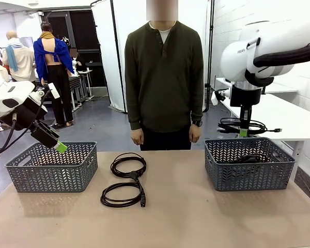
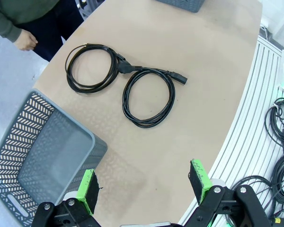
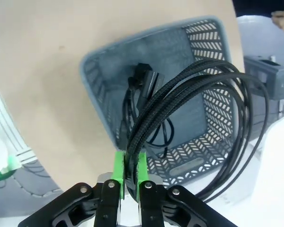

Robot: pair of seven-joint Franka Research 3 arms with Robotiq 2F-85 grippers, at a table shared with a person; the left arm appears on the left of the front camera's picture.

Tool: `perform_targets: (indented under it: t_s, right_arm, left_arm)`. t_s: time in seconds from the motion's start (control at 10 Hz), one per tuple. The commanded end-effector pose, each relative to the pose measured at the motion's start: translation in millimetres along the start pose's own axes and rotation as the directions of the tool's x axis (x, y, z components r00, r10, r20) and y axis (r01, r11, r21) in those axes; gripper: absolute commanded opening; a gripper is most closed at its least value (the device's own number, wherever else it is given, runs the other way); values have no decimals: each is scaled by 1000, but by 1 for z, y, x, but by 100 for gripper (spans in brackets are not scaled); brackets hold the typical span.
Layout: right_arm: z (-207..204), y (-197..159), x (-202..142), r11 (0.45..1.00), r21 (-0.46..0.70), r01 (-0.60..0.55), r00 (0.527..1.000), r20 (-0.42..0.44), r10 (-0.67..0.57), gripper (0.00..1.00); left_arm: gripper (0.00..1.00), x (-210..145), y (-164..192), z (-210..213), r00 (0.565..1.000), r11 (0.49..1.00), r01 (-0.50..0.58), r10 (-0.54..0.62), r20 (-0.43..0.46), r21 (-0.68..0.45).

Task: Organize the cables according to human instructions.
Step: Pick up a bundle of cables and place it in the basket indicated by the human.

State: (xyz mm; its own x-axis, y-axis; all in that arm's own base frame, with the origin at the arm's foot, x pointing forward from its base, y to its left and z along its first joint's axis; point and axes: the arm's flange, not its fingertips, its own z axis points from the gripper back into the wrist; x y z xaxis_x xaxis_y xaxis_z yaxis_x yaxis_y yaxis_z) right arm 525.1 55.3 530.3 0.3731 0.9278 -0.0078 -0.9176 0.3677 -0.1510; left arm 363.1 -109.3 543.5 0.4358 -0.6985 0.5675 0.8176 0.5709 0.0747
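1. My right tool (image 1: 243, 133) is clenched on the held cable (image 1: 243, 125) above the right basket (image 1: 248, 178); the binned cable (image 1: 250, 158) lies inside.
2. Left tool (image 2: 144, 188) released, empty, over left basket (image 1: 51, 175).
3. Two cables (image 1: 128, 166) unsorted, middle of desk (image 1: 196, 217).

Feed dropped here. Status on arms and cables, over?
Right jaws shut on a cable above right basket. Left jaws open, empty, by left basket. Two cables on table. Nothing blocking.

Left arm (image 1: 20, 93) and right arm (image 1: 258, 51): glossy white rounded shells, with a thick black hose (image 1: 289, 56) along the right and a thin black cable (image 1: 11, 135) under the left. Jaws black, tipped with green pads (image 2: 199, 182) (silver screws (image 2: 213, 190) at the knuckles). Person (image 1: 164, 77): olive long-sleeve henley, white tee, dark trousers, wristwatch (image 1: 197, 123).
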Motion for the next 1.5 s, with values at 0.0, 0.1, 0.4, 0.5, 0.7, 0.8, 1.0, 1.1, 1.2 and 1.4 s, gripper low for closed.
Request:
perform_targets:
  t_s: [0.0,0.1,0.4,0.5,0.7,0.8,1.0,1.1,1.2,1.4]
  right_arm:
    - [-16,1,-9,998,-53,-23,1000,8,23,0]
    - [-22,-2,-9,998,-52,-26,1000,5,26,0]
    - [-36,-9,-2,997,-29,-76,997,13,76,0]
    - [-40,-8,1,995,-12,-94,995,26,95,0]
    - [-46,-10,8,992,26,-123,992,29,123,0]
    - [-46,-12,10,991,46,-127,991,40,125,0]
    - [-47,-13,15,990,52,-129,991,36,127,0]
    - [-47,-14,15,989,67,-130,991,28,129,0]
    - [-47,-15,15,989,68,-130,991,31,128,0]
    - [-48,-18,14,990,69,-125,992,23,123,19]
  left_arm:
    - [100,-1,2,0,1000,1000,0,0,5,-8]
    - [100,-1,2,0,1000,1000,0,0,5,-8]
    - [100,-1,2,0,1000,1000,0,0,5,-8]
    - [100,-1,2,0,1000,1000,0,0,5,-8]
    - [100,-1,2,0,1000,1000,0,0,5,-8]
    - [100,-1,2,0,1000,1000,0,0,5,-8]
    - [100,-1,2,0,1000,1000,0,0,5,-8]
    - [100,-1,2,0,1000,1000,0,0,5,-8]
    - [100,-1,2,0,1000,1000,0,0,5,-8]
    - [100,-1,2,0,1000,1000,0,0,5,-8]
